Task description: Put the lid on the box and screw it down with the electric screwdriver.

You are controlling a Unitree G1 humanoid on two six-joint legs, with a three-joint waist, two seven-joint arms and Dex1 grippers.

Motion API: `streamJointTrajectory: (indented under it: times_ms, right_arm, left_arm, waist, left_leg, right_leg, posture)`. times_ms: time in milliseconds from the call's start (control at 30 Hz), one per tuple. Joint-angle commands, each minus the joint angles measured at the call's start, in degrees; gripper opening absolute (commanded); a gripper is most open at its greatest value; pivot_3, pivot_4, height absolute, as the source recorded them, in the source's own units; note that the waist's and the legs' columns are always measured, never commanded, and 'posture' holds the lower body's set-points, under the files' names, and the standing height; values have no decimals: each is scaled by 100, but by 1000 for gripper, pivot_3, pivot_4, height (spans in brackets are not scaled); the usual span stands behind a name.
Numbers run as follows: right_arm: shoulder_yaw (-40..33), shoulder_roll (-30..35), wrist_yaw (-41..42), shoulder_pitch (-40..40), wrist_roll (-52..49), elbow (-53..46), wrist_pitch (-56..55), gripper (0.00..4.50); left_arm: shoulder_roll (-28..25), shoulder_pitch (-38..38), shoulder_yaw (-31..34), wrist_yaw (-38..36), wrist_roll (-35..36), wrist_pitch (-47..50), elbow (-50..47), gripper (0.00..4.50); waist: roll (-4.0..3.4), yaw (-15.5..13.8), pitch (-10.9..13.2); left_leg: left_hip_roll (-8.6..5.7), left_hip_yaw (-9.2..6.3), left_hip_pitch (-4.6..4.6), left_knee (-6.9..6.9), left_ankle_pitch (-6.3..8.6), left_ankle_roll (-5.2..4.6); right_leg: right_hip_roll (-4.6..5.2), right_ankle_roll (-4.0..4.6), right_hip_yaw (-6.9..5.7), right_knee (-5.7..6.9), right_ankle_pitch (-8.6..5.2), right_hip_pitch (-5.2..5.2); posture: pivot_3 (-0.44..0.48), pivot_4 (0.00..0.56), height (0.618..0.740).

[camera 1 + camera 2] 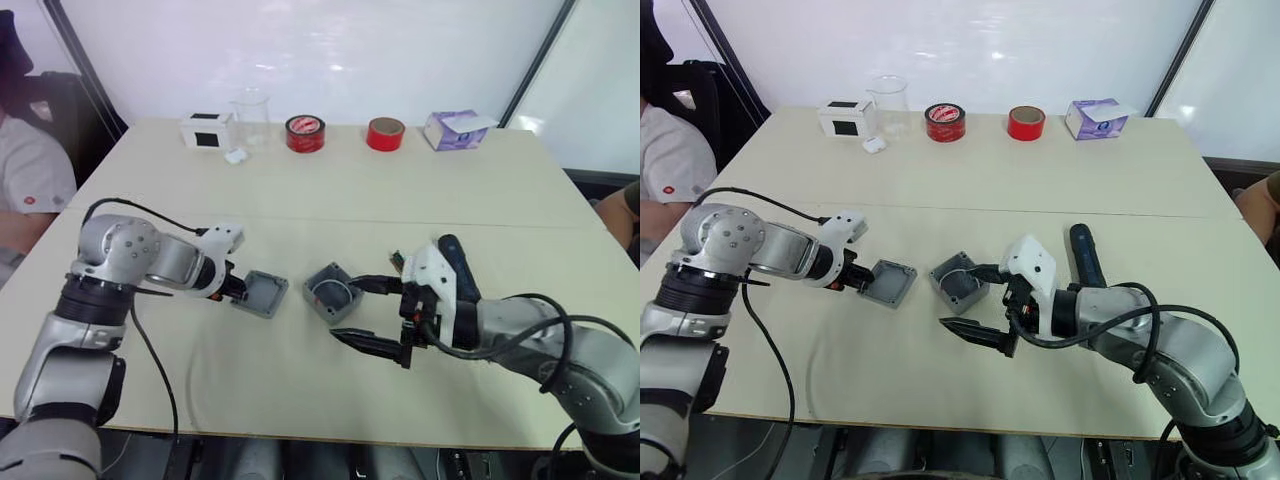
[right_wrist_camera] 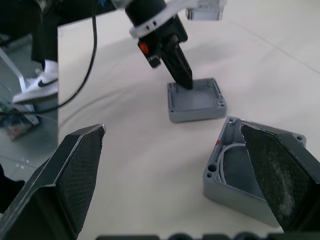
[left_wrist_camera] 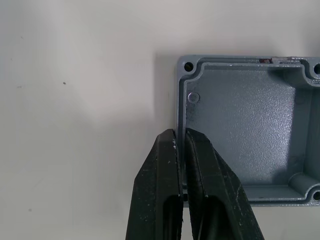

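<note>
between left claw (image 3: 182,150) fingers, lid (image 3: 250,130) wall

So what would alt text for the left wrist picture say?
The left gripper is shut on one wall of the lid, a shallow grey metal cover lying hollow side up on a pale table.

Grey lid (image 1: 261,293) and grey box (image 1: 332,292) are lying on the beige bench (image 1: 400,200); two red tape rolls (image 1: 305,133) are standing at the upper centre beside a purple-white carton (image 1: 455,129).
</note>
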State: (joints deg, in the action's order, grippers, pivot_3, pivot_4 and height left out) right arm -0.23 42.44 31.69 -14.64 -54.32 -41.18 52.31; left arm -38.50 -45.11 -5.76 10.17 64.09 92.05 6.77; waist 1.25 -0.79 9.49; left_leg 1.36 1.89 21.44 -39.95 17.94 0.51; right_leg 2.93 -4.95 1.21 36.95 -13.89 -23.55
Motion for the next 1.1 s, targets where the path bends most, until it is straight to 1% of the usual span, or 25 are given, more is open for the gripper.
streamJointTrajectory:
  times_ms: [33,133,200,267,333,467,567,767,933,1100]
  right_arm:
    - [-578,-195,-238,-325,-716,278,77,4500]
    - [-689,-531,-645,-870,-970,828,163,4500]
    - [-688,-816,-964,-1340,-919,1399,230,4500]
    - [-525,-996,-1048,-1846,-594,2028,243,4500]
    - [-383,-1138,-1057,-2301,-361,2559,253,4500]
    - [-402,-1508,-1358,-3236,-75,3688,457,4500]
    - [-522,-1625,-1437,-3668,100,4273,557,4500]
    - [-571,-1725,-1386,-3964,347,4564,650,4500]
    - [-847,-1893,-1469,-4067,310,4640,753,4500]
    - [-914,-1973,-1496,-4045,356,4528,845,4500]
  left_arm:
    - [-35,-86,455,-458,-489,-487,-303,114]
    - [48,-89,648,-1340,-1145,-2203,-628,114]
    - [325,-22,927,-1835,-1498,-3399,-692,114]
    - [750,3,1215,-2062,-1680,-4262,-616,114]
    - [1036,0,1181,-2235,-2063,-4948,-493,114]
    - [1394,-100,780,-2737,-2920,-6025,-234,114]
    - [1598,-182,633,-3011,-3329,-6546,-75,114]
    - [2041,-189,647,-3151,-3697,-7023,160,114]
    - [2230,-110,699,-3293,-3796,-7052,57,114]
    - [2345,-79,703,-3394,-3859,-7000,5,114]
  waist:
    - [8,19,6]
    - [11,35,12]
    - [10,36,13]
    - [8,28,12]
    - [6,27,13]
    - [6,43,12]
    - [6,37,13]
    - [6,42,13]
    - [6,63,13]
    - [5,124,13]
  left_leg:
    - [0,-2,0,0,0,0]
    - [4,-1,5,1,0,1]
    - [6,2,18,5,-2,6]
    - [8,10,19,13,-3,7]
    - [7,22,20,18,-4,7]
    - [2,42,77,17,-5,7]
    - [6,50,98,15,-5,8]
    - [8,58,118,19,1,-2]
    - [11,58,118,19,2,-3]
    - [17,55,118,21,2,-4]
  right_leg:
    - [0,1,-2,0,0,1]
    - [-6,5,-2,-2,-3,-8]
    - [-7,12,0,-2,-2,-22]
    - [-5,16,4,-2,-4,-30]
    - [-1,16,10,-2,-3,-36]
    - [-5,-3,17,-1,11,-95]
    - [-9,-8,13,0,14,-114]
    - [-5,-9,12,-18,15,-126]
    - [-5,-12,12,-18,16,-126]
    - [-10,-12,12,-18,16,-126]
  posture:
    - [0,150,740]
    - [0,150,740]
    - [0,150,740]
    - [0,150,740]
    - [0,150,740]
    - [0,150,740]
    - [0,150,740]
    - [0,150,740]
    - [0,150,740]
    - [0,150,740]
